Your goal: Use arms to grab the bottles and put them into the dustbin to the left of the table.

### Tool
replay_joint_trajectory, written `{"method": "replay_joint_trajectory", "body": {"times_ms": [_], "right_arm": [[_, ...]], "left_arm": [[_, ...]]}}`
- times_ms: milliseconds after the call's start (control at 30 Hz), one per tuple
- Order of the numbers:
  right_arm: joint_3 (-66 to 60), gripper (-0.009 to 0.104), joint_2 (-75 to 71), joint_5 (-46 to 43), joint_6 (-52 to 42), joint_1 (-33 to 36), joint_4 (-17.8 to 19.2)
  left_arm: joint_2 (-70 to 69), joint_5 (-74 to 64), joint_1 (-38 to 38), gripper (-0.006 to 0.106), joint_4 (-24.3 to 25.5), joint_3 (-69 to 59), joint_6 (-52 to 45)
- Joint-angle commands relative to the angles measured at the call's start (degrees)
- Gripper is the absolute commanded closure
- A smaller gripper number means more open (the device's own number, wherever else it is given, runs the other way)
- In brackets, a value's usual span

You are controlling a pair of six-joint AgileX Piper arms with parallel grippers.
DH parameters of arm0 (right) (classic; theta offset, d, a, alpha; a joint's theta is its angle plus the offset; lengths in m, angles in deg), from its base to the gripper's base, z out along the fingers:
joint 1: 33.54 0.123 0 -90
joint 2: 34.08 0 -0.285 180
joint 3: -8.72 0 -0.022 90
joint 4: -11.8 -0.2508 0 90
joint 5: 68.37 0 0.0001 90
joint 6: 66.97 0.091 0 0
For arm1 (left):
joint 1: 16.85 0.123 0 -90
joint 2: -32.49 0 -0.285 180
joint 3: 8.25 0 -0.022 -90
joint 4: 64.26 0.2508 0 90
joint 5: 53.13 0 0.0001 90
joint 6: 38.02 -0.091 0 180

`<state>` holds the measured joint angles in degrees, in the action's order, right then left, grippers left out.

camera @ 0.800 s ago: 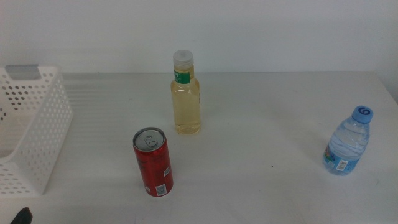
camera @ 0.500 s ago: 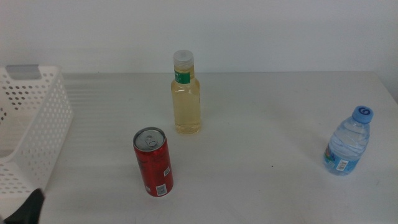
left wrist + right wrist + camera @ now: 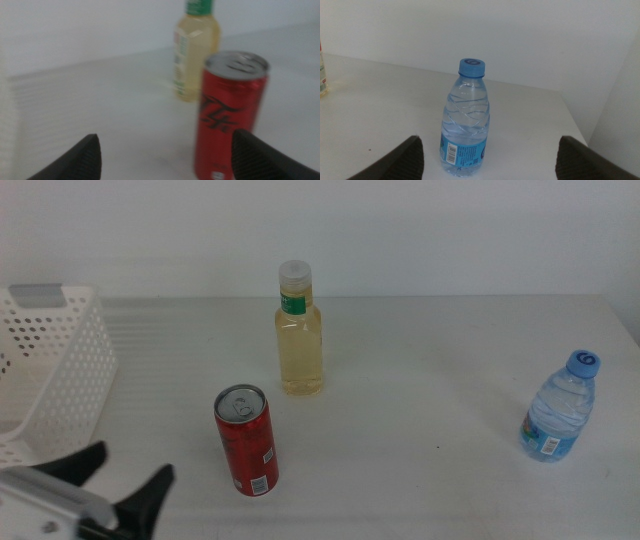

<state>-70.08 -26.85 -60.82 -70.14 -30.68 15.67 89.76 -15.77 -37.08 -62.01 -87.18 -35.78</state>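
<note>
The left gripper hangs low over the surface with its jaws apart, near the upright red can and just in front of the white dustbin. Behind the can stands the tall yellow bottle. The right gripper, jaws also spread wide, faces the upright water bottle, which stands well apart to the right.

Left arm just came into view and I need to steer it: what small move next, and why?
Probably ease the left pincer forward toward the red can. Its jaws are open, the can stands upright just ahead and slightly off-centre, and nothing is gripped yet. The right pincer waits facing the water bottle.
</note>
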Motion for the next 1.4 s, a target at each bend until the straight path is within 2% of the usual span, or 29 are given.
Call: {"method": "replay_joint_trajectory", "body": {"times_ms": [0, 200, 500, 633, 1367], "right_arm": [[0.43, 0.026, -1.6, -4.22, -0.27, -0.49, 0.39], [0.43, 0.026, -1.6, -4.22, -0.27, -0.49, 0.39], [0.43, 0.026, -1.6, -4.22, -0.27, -0.49, 0.39], [0.43, 0.026, -1.6, -4.22, -0.27, -0.49, 0.39], [0.43, 0.026, -1.6, -4.22, -0.27, -0.49, 0.39]], "left_arm": [[4.41, 9.63, -2.58, 0.019, -0.47, -0.31, 0.71], [14.57, 19.04, -6.67, 0.019, -0.47, -0.36, 0.76], [27.87, 32.39, -6.67, 0.019, 4.21, -0.37, 2.72], [33.51, 38.05, -6.67, 0.019, 4.79, -0.37, 2.72], [36.67, 38.05, -6.48, 0.019, 4.73, -0.37, 8.25]]}}
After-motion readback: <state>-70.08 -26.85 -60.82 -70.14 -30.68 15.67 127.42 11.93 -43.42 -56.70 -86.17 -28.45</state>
